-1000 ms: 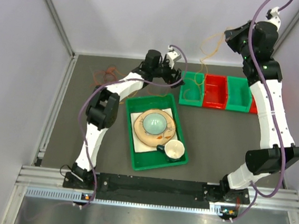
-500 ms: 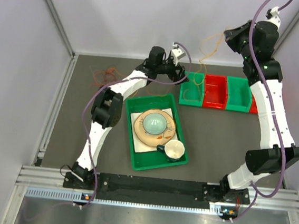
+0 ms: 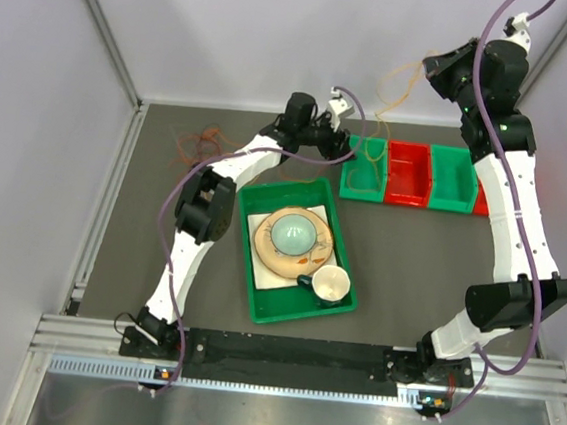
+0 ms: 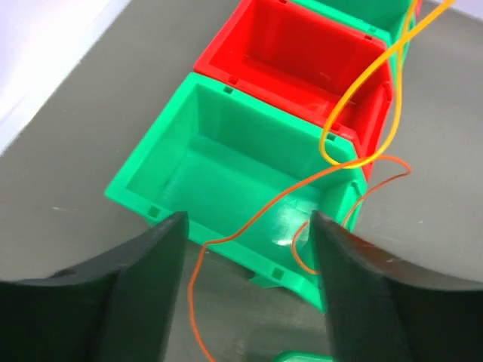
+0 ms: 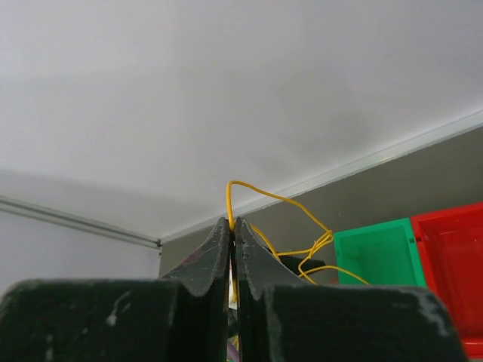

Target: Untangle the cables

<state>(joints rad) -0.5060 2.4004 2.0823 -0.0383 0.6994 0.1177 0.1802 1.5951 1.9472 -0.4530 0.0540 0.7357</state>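
Having been swung rightward, the left gripper [image 4: 249, 226] is poised above the green bin [image 4: 151, 170], fingers apart astride the orange cable [image 4: 302, 188]. The yellow cable [image 5: 264, 194] is clamped aloft by the right gripper [image 5: 232, 226], so separation is likely being prepared.

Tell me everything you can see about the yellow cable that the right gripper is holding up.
The yellow cable is a thin, cord-like, glossy, flexible wire, plastic-coated by its look. The right gripper is shut on it, raised in front of the white back wall. From the pinch it arches up, kinks into small loops, then hangs down toward the bins. There it forms a hanging loop over the edge between the green bin and the red bin, close by a thinner orange cable. Its ends are not visible.
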